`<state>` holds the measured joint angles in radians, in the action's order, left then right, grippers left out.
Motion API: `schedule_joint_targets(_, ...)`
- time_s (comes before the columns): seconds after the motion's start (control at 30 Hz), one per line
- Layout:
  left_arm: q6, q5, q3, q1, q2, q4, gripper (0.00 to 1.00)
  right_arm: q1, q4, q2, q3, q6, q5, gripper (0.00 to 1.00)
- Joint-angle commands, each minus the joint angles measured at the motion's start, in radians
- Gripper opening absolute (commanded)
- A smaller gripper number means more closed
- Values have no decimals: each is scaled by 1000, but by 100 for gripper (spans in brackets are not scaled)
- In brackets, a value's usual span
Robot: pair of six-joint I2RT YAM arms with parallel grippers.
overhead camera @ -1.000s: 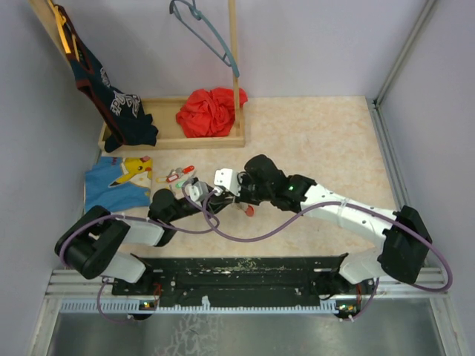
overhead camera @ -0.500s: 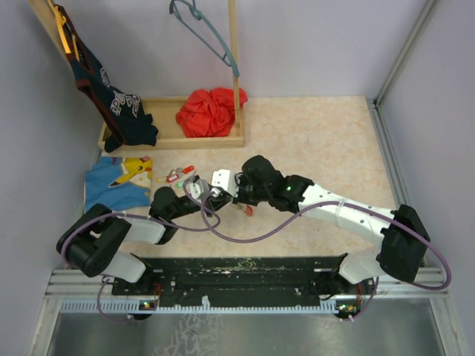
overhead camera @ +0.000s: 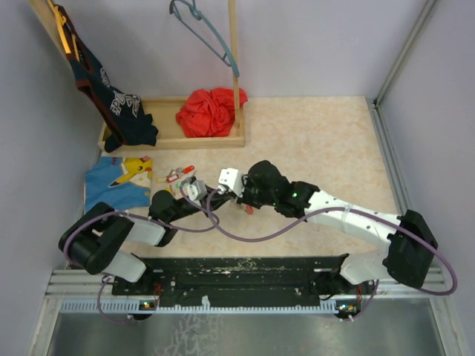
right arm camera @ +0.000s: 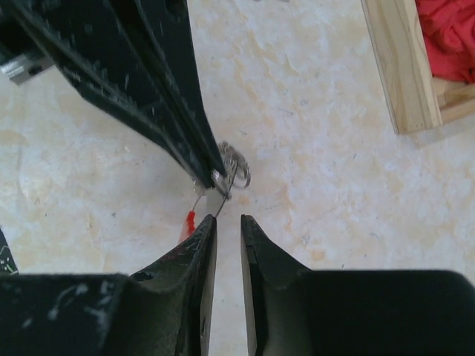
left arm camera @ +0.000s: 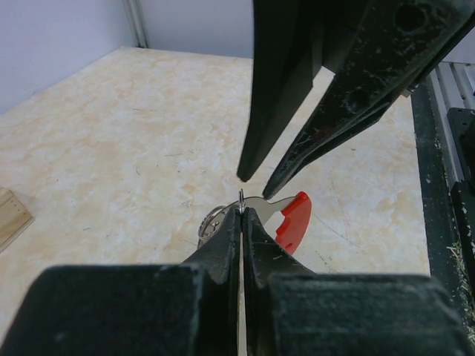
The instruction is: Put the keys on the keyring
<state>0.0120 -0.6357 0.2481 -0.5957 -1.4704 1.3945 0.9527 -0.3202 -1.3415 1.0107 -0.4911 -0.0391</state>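
- Keyring sits at the centre of the left wrist view, lifted well above the desk. A red tag hangs lower right and a small metal loop lower left.
- Left gripper has its fingers pressed together on a thin bit of the keyring's wire, which pokes up just past the tips.
- Right gripper points at that same spot with its fingers a narrow gap apart and nothing between them. In the right wrist view the wire end hangs just above the gap.
- Keys lie loose on the desk, left of centre in the top view. They are beside the blue cloth and well apart from both grippers.
- Judged step: the right gripper is to take or pry the ring while the left steadies it, so that a key can be threaded on.
- To do it well, the left gripper should hold firm without twisting, since the wire is thin and could slip out sideways.
- The right gripper should centre its gap on the wire before closing and come in slowly. The tips are nearly touching the left fingers, and a bump could knock the ring free.
- Closing low on the wire would probably give the firmer hold.
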Motion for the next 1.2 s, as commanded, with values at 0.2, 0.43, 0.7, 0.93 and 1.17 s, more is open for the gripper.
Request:
schedule_joint_targets(0.2, 47, 19, -26, 4, -60, 191, 0, -94, 217, 141, -173, 147, 23, 21)
schedule_joint_targets(0.43, 66, 24, -23, 3, -73, 225, 0, -95, 310, 93, -201, 190, -126, 24)
schedule_joint_targets(0.7, 111, 6, -32, 4, -114, 328, 0, -102, 435, 109, -265, 222, -217, 28)
schedule_joint_targets(0.93, 129, -25, -44, 8, -140, 396, 0, -160, 505, 150, -316, 200, -317, 24)
schedule_joint_targets(1.17, 136, -35, -37, 11, -114, 396, 0, -169, 556, 132, -324, 190, -400, 23)
